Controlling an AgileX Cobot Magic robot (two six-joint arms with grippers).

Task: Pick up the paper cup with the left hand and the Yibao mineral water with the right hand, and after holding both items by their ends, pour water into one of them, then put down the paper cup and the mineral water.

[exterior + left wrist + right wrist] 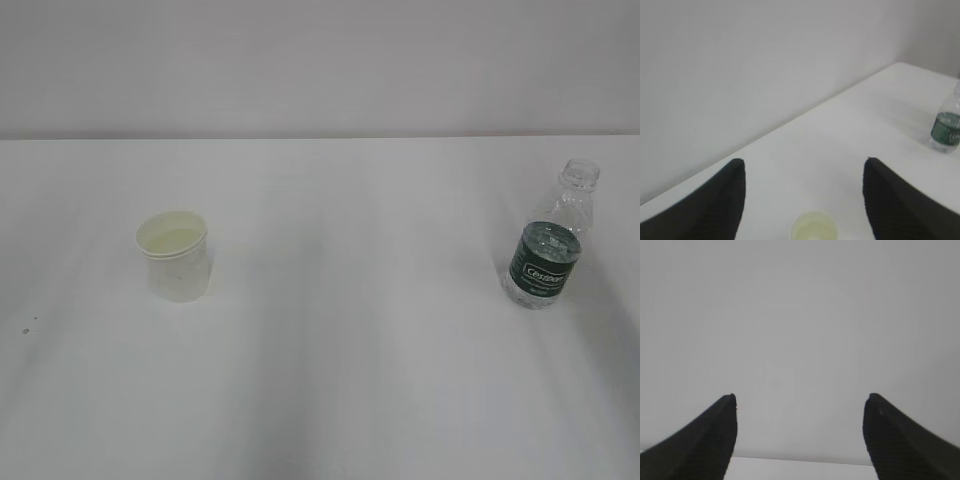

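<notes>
**On the white surface: cup and bottle standing apart, both pincers spread and empty**

Across the white surface (330, 380) you have only two things, set well apart, with a pale wall (320, 60) rising behind its far edge.

Look first at the Yibao mineral water (548, 250) on the right side of your exterior view. It stands upright on its base, clear and ribbed, with a dark green label bearing white lettering and an open neck. No arm is near it. Your left wrist view catches the same bottle far off toward the right edge of the picture.

Next, the paper cup (176, 257) stands upright on the left side of the exterior view, mouth up, its cream interior showing. In the left wrist view its rim shows at the bottom edge, lying between the two dark fingers and below them, touched by neither.

Your left pincer (805, 167) is spread wide with nothing in it, aimed over the cup.

Your right pincer (800, 402) is likewise spread wide and empty; its view shows mostly bare wall with a strip of surface at the bottom, and neither cup nor bottle.
</notes>
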